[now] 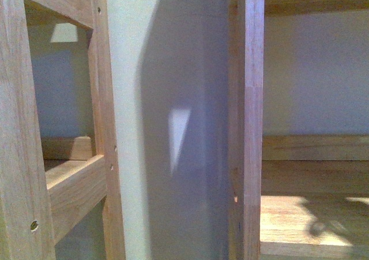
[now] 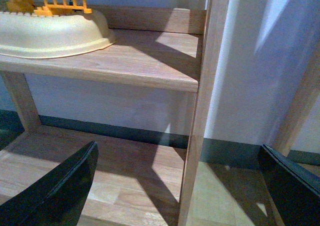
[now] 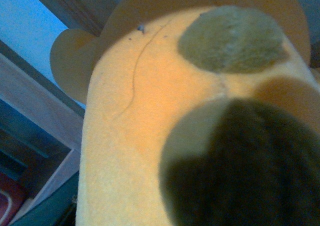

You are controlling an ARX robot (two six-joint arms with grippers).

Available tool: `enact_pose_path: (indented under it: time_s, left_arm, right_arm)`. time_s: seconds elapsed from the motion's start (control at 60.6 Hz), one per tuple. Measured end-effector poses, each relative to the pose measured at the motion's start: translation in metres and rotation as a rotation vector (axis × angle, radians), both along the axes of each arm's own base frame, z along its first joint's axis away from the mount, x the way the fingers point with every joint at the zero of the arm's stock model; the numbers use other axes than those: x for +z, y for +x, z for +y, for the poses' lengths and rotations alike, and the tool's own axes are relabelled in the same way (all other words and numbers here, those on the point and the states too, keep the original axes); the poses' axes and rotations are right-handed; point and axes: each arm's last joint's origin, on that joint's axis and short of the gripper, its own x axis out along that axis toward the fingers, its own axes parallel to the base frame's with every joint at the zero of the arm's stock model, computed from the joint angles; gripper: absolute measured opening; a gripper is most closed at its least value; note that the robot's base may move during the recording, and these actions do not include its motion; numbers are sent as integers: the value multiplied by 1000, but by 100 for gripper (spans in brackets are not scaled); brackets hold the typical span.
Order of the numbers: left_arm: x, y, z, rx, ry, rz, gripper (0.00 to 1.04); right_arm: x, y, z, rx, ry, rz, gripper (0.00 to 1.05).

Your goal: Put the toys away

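An orange-yellow plush animal [image 3: 150, 110] fills the right wrist view, pressed close to the camera, with a green patch and a larger, shadowed green patch on it. My right gripper is shut on the plush animal, and its fingers are hidden behind the plush. In the left wrist view my left gripper [image 2: 182, 191] is open, its two dark fingers [image 2: 60, 186] spread wide over a low wooden shelf board, with a shelf post between them. Neither arm shows in the front view.
A wooden shelf unit [image 1: 251, 127] stands close ahead, with a lit lower shelf board [image 1: 311, 214] at the right. A cream tray [image 2: 55, 33] with orange toy pieces [image 2: 62, 0] sits on the upper shelf [image 2: 135, 60]. A white wall [image 1: 173, 98] stands behind.
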Motion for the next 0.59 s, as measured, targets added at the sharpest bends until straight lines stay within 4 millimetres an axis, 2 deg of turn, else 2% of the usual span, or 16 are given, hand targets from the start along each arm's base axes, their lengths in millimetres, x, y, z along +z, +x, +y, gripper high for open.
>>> enact_pose_path:
  time_s: [0.066, 0.314, 0.594]
  left_arm:
    - [0, 0, 0, 0, 0, 0, 99]
    - [0, 0, 0, 0, 0, 0, 99]
    - [0, 0, 0, 0, 0, 0, 99]
  right_arm:
    - [1, -6, 0, -3, -5, -12, 104]
    - [5, -25, 5, 34, -28, -43, 104]
    - [11, -60, 15, 32, -60, -103, 104]
